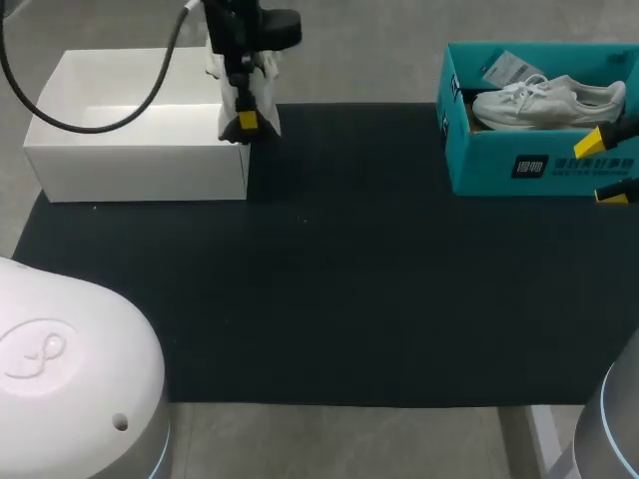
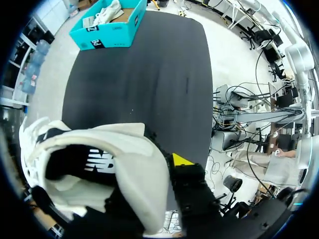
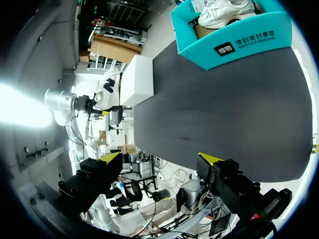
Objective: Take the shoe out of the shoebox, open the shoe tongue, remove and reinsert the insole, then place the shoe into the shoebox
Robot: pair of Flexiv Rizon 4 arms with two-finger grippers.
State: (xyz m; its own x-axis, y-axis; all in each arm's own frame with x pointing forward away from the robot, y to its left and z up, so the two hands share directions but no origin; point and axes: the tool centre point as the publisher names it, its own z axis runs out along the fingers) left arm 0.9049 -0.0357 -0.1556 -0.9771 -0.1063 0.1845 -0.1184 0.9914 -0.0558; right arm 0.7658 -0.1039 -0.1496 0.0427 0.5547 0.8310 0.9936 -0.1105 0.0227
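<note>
The white box (image 1: 130,160) lies just below and beside the left gripper (image 1: 245,122), which is clamped on the collar of the cream shoe (image 2: 124,149), one finger outside and the other hidden inside. I would lower the shoe sole-flat onto the black mat (image 1: 339,279) ahead of the fingers, releasing only once it rests. The right gripper (image 3: 160,158), spread wide and empty beside the teal box (image 1: 519,165), can then reach the tongue.

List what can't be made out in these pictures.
Held shoe: head view, mostly hidden behind the left gripper; left wrist view, inside too dark to show an insole.
Teal shoebox: head view, right end cut by the edge.
Right gripper: head view, only tips show.
</note>
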